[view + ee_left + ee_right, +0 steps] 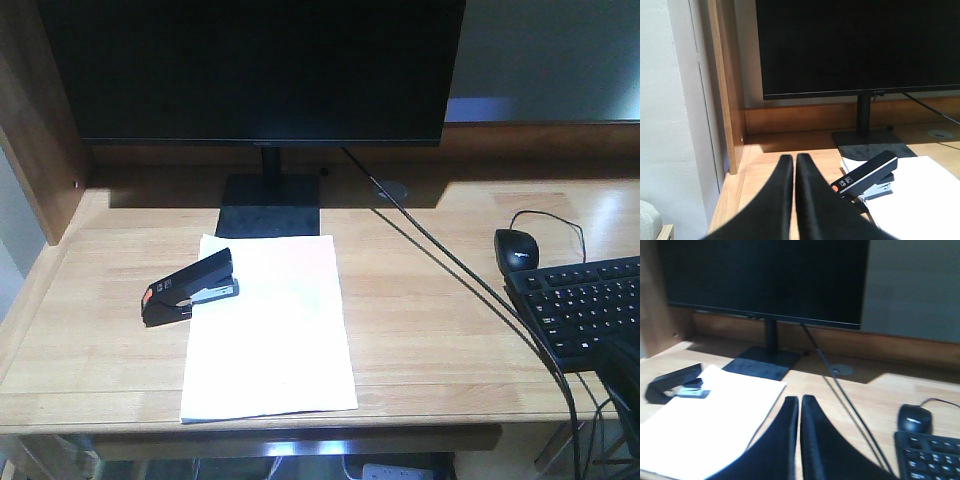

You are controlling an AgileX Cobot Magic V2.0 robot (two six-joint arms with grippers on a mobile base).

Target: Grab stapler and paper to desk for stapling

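You are looking at the paper [268, 327] lying flat on the light-wood worktop [430, 330] in front of the monitor [255, 65] stand, with the stapler [189, 287] sitting across its left edge, its orange-patched end hanging off over bare wood. Your left gripper [794, 159] is held back off the desk with its fingers [782, 177] pressed together on nothing. Your right gripper [799, 400] is sitting at the near edge of the keyboard [930, 455], fingers likewise closed and empty.
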